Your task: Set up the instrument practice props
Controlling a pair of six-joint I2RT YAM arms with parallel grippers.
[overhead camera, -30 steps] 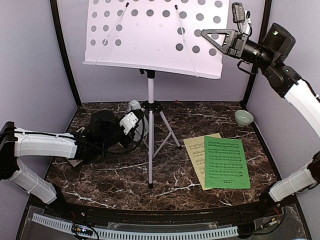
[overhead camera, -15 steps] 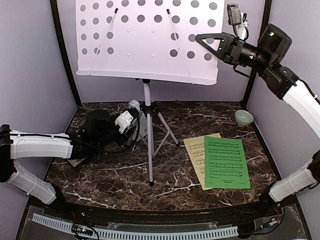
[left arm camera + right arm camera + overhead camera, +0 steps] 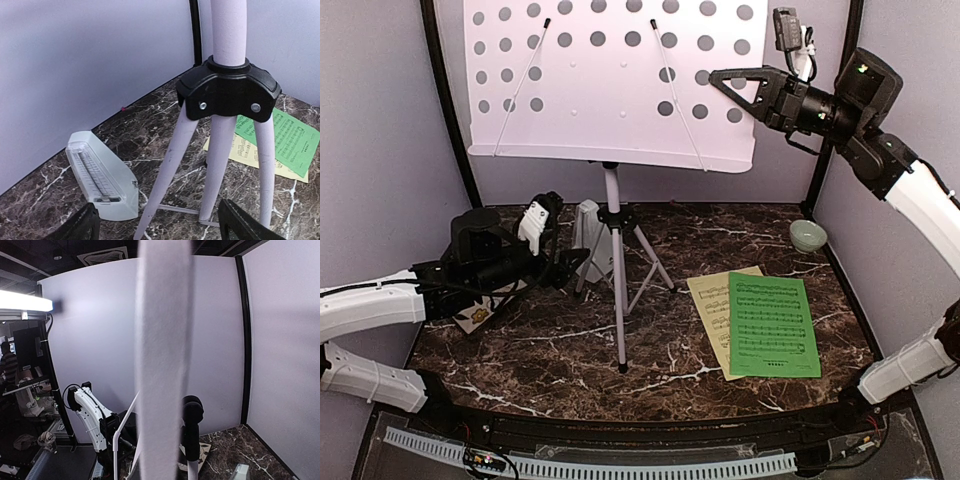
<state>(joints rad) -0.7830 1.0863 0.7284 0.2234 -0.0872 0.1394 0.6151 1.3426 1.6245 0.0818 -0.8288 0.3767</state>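
The white music stand [image 3: 611, 240] stands on its tripod mid-table, its perforated desk [image 3: 610, 80] high at the back. My right gripper [image 3: 728, 82] is shut on the desk's right edge; in the right wrist view the desk [image 3: 162, 340] shows edge-on as a blurred white band. The light-grey metronome [image 3: 588, 226] rests just left of the pole, free of any grip. My left gripper [image 3: 548, 232] stands open to its left. In the left wrist view the metronome [image 3: 100, 175] and tripod legs [image 3: 220, 150] lie ahead of my left gripper [image 3: 160, 231]. A green sheet [image 3: 772, 325] lies on a pale-yellow sheet [image 3: 710, 305].
A small pale-green bowl [image 3: 807, 235] sits at the back right corner. A floral tile [image 3: 478, 315] lies partly under the left arm. Purple walls with black corner posts [image 3: 450, 110] close in the table on three sides.
My left gripper has opened and drawn back to the left. The stand and its desk, with the right gripper on it, have shifted slightly left.
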